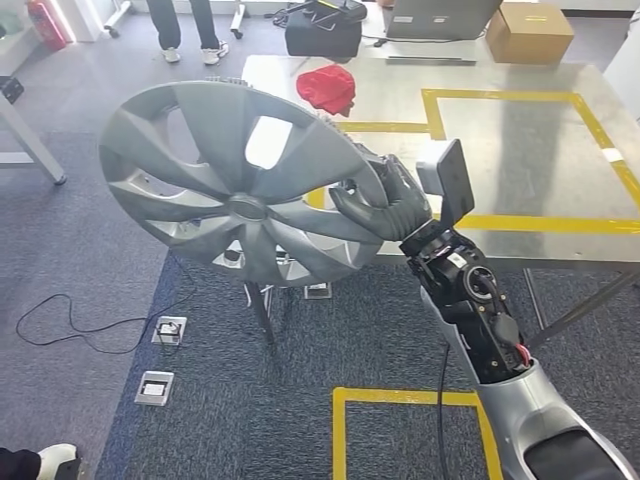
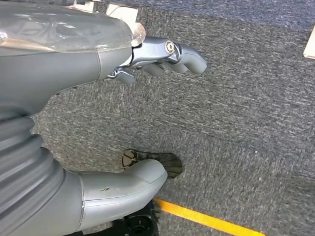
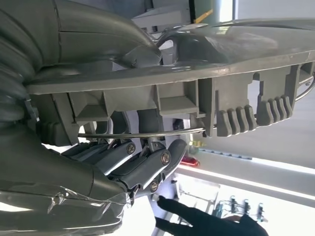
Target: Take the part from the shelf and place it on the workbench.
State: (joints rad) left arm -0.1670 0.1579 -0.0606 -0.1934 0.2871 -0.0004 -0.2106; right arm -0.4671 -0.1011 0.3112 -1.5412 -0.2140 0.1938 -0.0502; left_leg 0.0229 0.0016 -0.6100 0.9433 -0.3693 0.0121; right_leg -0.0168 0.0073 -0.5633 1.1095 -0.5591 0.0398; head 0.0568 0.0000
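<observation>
The right hand [image 1: 392, 205] grips the rim of a silver hubcap [image 1: 234, 185], holding it tilted in the air above the blue carpet [image 1: 226, 400], beside the near edge of the metal workbench [image 1: 528, 150]. Its fingers [image 3: 148, 164] curl behind the rim. The left hand [image 2: 163, 54] hangs over the carpet, holding nothing, fingers loosely extended.

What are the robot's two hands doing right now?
Left hand: open, holding nothing, hanging over the carpet.
Right hand: holding the wheel cover by its rim.
</observation>
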